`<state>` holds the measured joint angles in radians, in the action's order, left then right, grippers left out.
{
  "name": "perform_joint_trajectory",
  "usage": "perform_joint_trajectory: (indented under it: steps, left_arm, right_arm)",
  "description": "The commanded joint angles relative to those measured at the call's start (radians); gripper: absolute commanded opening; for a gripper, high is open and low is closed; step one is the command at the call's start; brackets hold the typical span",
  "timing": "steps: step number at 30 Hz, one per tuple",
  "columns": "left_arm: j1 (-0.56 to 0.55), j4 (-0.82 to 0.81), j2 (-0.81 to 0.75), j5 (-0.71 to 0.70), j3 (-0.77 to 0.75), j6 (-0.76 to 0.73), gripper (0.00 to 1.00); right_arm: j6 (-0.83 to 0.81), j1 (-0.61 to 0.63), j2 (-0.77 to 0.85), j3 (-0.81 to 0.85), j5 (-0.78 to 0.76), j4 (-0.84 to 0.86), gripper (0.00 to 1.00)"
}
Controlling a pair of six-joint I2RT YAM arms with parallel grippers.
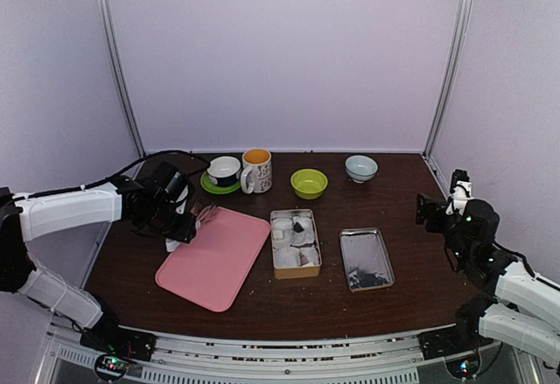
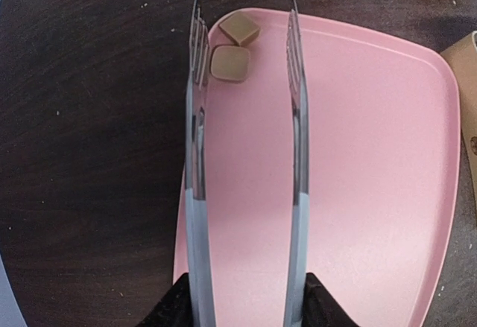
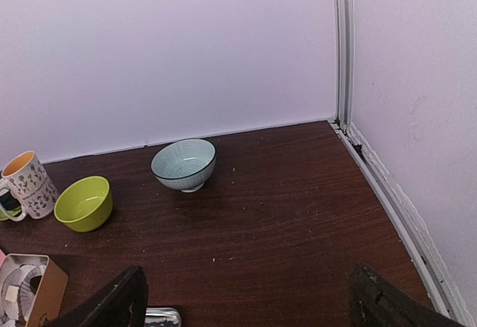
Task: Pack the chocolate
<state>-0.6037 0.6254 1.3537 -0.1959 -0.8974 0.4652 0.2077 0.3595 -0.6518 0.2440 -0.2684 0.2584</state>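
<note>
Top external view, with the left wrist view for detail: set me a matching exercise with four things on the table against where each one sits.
Things
1. lime bowl
2. metal lid
3. two brown chocolates
4. pale blue bowl

Places
A. on a corner of the pink tray, between the tips of the tongs
B. rightmost in the back row
C. flat on the table, just right of the open tin
D. behind the open tin, right of the mug

Pairs: 1-D, 2-C, 3-A, 4-B
</note>
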Motion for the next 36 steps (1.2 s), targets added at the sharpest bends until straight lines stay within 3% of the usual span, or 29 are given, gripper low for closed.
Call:
perform_joint_trajectory:
  steps: [1, 19, 24, 30, 36]
  left_arm:
    - [0.024, -0.092, 0.057, 0.035, -0.041, -0.022, 0.46]
    - [0.034, -0.083, 0.199, -0.009, -0.121, -0.028, 0.42]
    - [0.033, -0.061, 0.217, -0.034, -0.139, -0.028, 0.33]
    - [0.035, -0.044, 0.158, -0.017, -0.138, -0.036, 0.28]
    - [0.033, -0.008, 0.026, 0.097, -0.123, -0.066, 0.26]
  right_arm:
    - [-0.008, -0.004, 0.003, 0.009, 0.003, 0.002, 0.93]
    - [-0.007, -0.004, 0.006, 0.007, 0.001, 0.004, 0.93]
    - [-0.007, -0.004, 0.004, 0.008, 0.001, 0.004, 0.94]
    - [-0.007, -0.004, 0.001, 0.009, 0.001, 0.005, 0.94]
    - [-0.007, -0.004, 0.007, 0.007, 0.001, 0.005, 0.94]
